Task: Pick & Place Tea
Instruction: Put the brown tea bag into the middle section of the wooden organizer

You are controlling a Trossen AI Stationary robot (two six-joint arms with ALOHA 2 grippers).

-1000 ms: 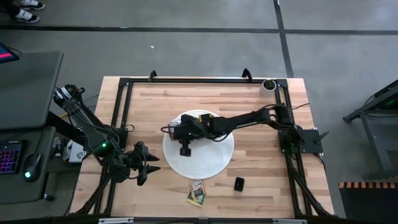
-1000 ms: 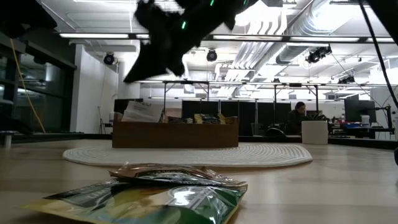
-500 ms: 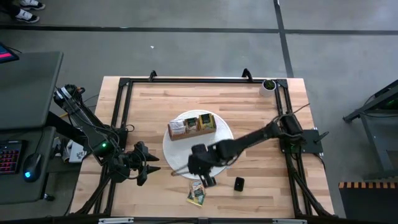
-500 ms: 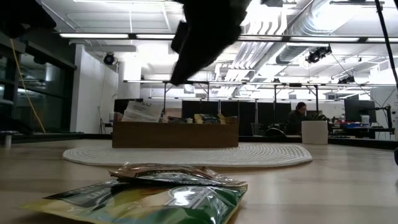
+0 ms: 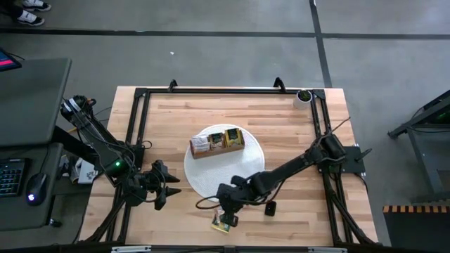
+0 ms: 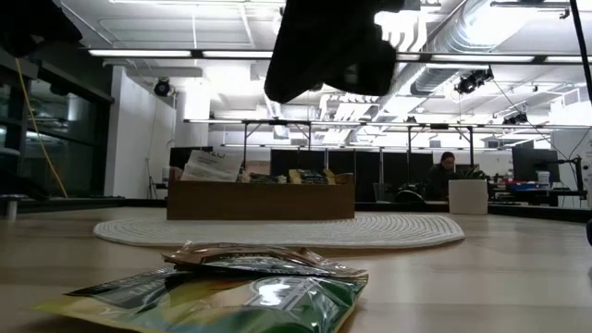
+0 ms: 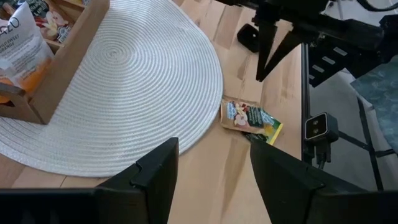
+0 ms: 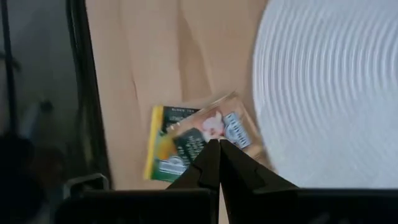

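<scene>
The tea packets [image 5: 223,221] lie on the bare wood straight beneath my right gripper [image 5: 226,213], two of them overlapping: a green and yellow one underneath and a pale one with a picture on top. In my right wrist view the packets [image 8: 198,144] sit just ahead of my fingertips [image 8: 217,154], which are pressed together with nothing between them. The round white woven mat [image 5: 204,179] begins just beside the packets, on the side of my gripper toward the table's middle. On the mat's far side stands the wooden box [image 5: 216,143], well apart from me, with more packets upright inside. A small black object [image 5: 270,207] rests on the wood near my forearm. My left gripper [image 5: 171,190] waits at the table's left edge, fingers [image 7: 281,175] spread apart and empty.
</scene>
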